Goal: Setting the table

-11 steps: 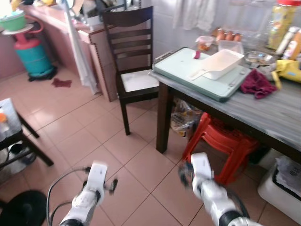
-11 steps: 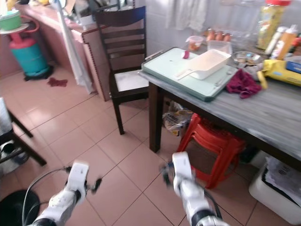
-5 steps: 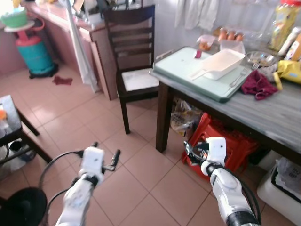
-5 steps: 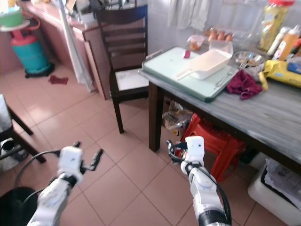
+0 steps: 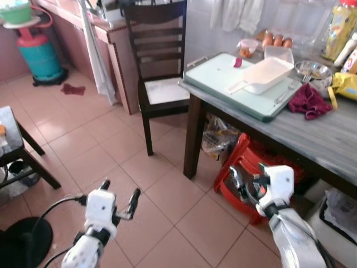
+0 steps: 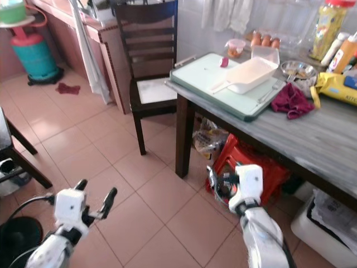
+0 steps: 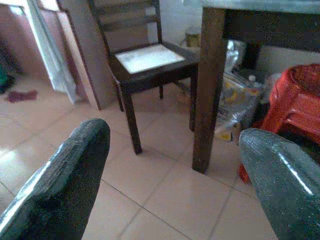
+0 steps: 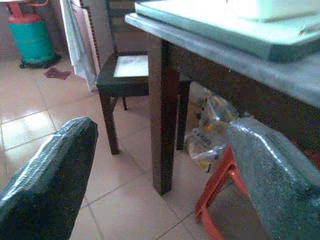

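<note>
My head views are evenly lit by soft daylight, bright on the white tiled wall [image 5: 312, 22] and paler on the pink floor [image 5: 83, 145], with a faint sheen on the tiles. Deep shade sits under the surface [image 5: 329, 134], where the red stool [image 5: 251, 167] dims. Detail is slightly soft throughout, and straight lines bow toward the edges. In my wrist views, my tool fingers [image 7: 65, 185] loom dark, blurred and out of focus, with a streak of glare; the background is hazy.
</note>
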You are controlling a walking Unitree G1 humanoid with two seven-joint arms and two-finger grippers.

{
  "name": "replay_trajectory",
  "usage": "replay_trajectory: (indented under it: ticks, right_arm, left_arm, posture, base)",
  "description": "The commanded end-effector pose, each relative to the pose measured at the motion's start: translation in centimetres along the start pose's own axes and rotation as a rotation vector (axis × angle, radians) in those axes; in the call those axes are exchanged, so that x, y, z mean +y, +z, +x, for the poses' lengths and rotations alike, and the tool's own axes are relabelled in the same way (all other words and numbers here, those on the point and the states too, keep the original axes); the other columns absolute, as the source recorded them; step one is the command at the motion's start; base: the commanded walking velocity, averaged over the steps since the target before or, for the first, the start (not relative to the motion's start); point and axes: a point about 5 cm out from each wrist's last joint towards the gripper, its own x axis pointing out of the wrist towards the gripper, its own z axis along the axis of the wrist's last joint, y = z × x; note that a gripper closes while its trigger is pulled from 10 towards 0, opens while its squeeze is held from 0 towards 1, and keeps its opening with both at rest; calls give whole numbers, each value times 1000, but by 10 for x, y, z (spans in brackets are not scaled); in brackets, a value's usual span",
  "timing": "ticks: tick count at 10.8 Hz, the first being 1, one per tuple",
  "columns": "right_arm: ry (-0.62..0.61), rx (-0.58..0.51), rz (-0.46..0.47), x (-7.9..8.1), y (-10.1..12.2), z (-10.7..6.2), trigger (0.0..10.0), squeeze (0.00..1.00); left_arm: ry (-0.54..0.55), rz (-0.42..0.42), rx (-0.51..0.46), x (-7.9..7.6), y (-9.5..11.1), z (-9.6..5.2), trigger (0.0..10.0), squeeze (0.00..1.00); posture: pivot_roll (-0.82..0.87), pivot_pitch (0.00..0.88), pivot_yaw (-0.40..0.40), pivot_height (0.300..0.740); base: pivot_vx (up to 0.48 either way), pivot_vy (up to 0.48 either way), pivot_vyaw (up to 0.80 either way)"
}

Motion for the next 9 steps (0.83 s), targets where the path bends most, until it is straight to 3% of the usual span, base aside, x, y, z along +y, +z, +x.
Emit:
replay_trajectory:
  ticks: [1,3,7,8,9]
  right_arm:
    - [-20,-7,-15,-2,10,-4,10000,0]
    - [-33,-11,-17,-1,25,-11,10000,0]
    - [-29,-14,-36,13,33,-16,10000,0]
    - [-54,15,3,13,31,-15,10000,0]
    - [-44,20,-30,16,29,-12,10000,0]
  left_arm:
    - [27,18,-17,8,6,-5,10000,0]
    - [66,23,-39,11,18,-6,10000,0]
    - [66,-8,32,14,-6,-3,10000,0]
    - [71,-22,43,17,-7,-2,10000,0]
    - [88,-18,46,19,-7,0,10000,0]
  posture:
    - [27,57,-16,740]
    - [15,49,-6,740]
    - [6,57,4,740]
    - [5,58,6,740]
    - [7,59,6,740]
  base:
    - [0,0,0]
    - [0,0,0]
    - [0,0,0]
    - [0,0,-769]
    - [0,0,-781]
